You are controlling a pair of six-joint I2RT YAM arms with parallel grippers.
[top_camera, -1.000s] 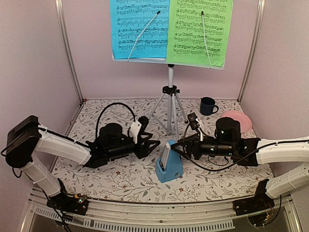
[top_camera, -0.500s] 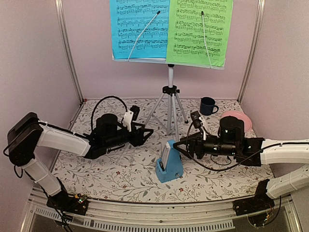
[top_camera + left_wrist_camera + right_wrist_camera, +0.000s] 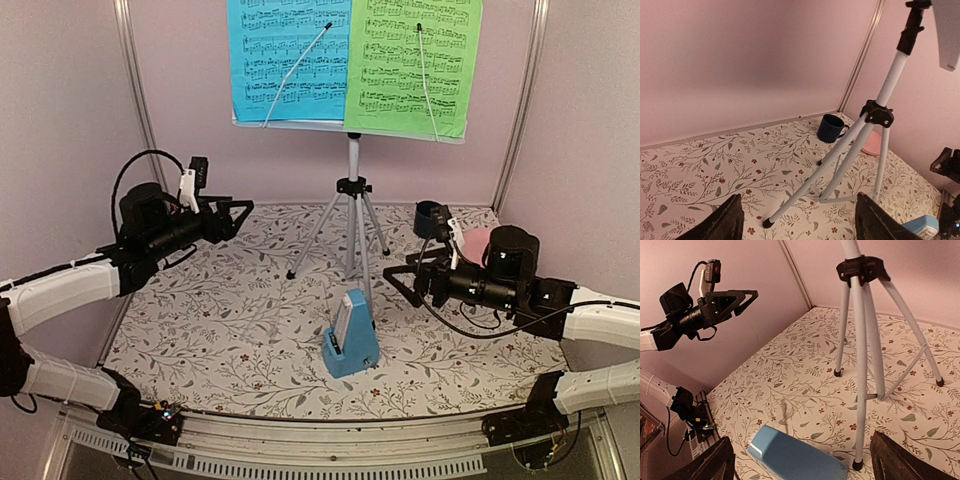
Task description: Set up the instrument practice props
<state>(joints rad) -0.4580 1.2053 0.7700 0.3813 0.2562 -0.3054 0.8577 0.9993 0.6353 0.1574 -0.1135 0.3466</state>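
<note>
The music stand stands on its silver tripod at the back middle, holding the blue sheet and the green sheet side by side under two wire clips. The blue pyramid metronome stands upright on the floral mat in front of the tripod. My left gripper is open and empty, raised at the left, well away from the metronome. My right gripper is open and empty, just right of the metronome and apart from it. The tripod shows in the left wrist view; the tripod and the metronome show in the right wrist view.
A dark blue mug stands at the back right, partly hidden by my right wrist. A pink plate lies next to it, partly behind the right arm. Pink walls with metal posts enclose the mat.
Both grippers have drawn back from the metronome. The left arm rose and swung far to the left; the right arm moved right. The metronome stays standing where it was.
</note>
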